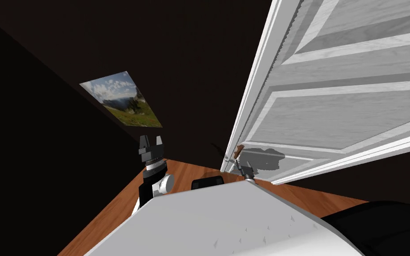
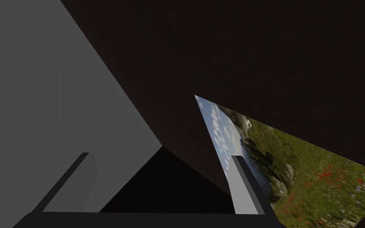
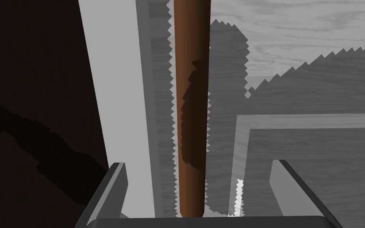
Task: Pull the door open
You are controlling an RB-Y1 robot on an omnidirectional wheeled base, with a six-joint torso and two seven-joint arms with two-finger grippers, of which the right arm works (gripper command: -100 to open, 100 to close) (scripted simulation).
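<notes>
A white panelled door (image 1: 333, 111) fills the right of the head view, and a slim brown handle (image 1: 239, 150) sits near its free edge. My right gripper (image 1: 242, 167) is low against the door, just under that handle. In the right wrist view the brown handle (image 3: 191, 99) runs as a long rod straight out between my right gripper's (image 3: 198, 163) open fingers, with a gap on each side. The grey panelled door face (image 3: 316, 79) lies close behind it. My left gripper (image 1: 150, 149) is raised to the left, away from the door; it (image 2: 162, 156) is open and holds nothing.
Beside the handle runs a white upright strip (image 3: 114, 79), with a dark wall beyond it. A brown wooden floor (image 1: 124, 209) spreads below. A landscape picture (image 1: 122, 100) hangs on the dark wall to the left.
</notes>
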